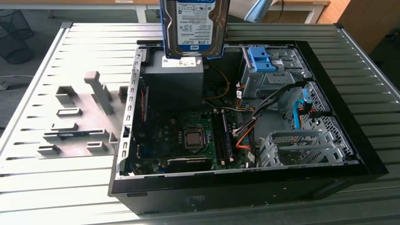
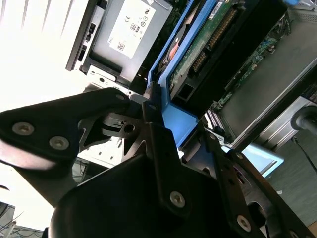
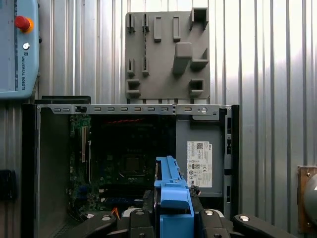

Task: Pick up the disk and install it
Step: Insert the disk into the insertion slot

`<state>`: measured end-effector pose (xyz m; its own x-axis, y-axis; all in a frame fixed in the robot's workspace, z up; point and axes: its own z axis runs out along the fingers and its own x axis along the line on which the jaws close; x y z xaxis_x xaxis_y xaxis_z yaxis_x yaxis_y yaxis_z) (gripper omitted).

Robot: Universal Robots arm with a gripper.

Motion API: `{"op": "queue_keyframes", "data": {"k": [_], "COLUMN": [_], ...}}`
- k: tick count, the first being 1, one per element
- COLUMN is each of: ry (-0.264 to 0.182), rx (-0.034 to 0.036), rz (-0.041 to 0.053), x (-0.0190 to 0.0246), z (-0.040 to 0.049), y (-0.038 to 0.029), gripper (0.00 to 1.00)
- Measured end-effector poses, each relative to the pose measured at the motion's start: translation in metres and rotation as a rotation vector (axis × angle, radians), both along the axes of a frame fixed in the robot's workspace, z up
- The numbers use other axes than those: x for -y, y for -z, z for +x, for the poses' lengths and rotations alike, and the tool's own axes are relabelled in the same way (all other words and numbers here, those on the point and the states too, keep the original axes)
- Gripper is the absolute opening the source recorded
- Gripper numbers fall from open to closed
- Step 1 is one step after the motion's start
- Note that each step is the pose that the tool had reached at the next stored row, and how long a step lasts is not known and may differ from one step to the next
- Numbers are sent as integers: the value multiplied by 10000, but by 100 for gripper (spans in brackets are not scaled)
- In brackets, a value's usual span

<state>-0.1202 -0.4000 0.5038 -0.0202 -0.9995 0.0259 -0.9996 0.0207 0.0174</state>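
Jaws pinched from both sides on a blue plastic frame: we see the black metal gripper (image 2: 176, 124) holding the flat, rectangular silver disk (image 1: 194, 26) by one end of that frame, so the drive's end sits squarely between the two fingers (image 2: 154, 126), not beside them. In the second wrist view, the disk's green circuit-board face stretches away from the gripper, with the blue frame wrapped round the held end. In the first wrist view, we look along the frame's narrow blue edge, which rises from between the fingers. In the exterior view, the disk hangs upright with its white-and-blue label facing the camera. Its lower edge is over the grey box-shaped power supply (image 1: 172, 79) with a small white sticker, and we cannot tell whether the two touch. The power supply sits in a far corner of the open black computer case (image 1: 350, 154), which lies on its side on a ribbed grey metal table (image 1: 62, 187) with its green motherboard (image 1: 187, 140) exposed. Toward the exterior view's right, a blue plastic clip (image 1: 261, 58) tops a silver drive bay, well apart from the disk, and a perforated silver cage (image 1: 293, 145) stands nearer the camera. At the exterior view's left of the case lies a grey slotted holder plate (image 1: 81, 126).
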Motion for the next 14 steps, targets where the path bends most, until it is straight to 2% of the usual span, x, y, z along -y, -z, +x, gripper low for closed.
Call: {"op": "queue_keyframes", "data": {"k": [10,12,14], "ry": [-1,0,1], "rx": [-1,0,0], "rz": [-1,0,1], "x": [6,44,101], "z": [9,8,8], "y": [1,2,4], "gripper": [36,36,36]}}
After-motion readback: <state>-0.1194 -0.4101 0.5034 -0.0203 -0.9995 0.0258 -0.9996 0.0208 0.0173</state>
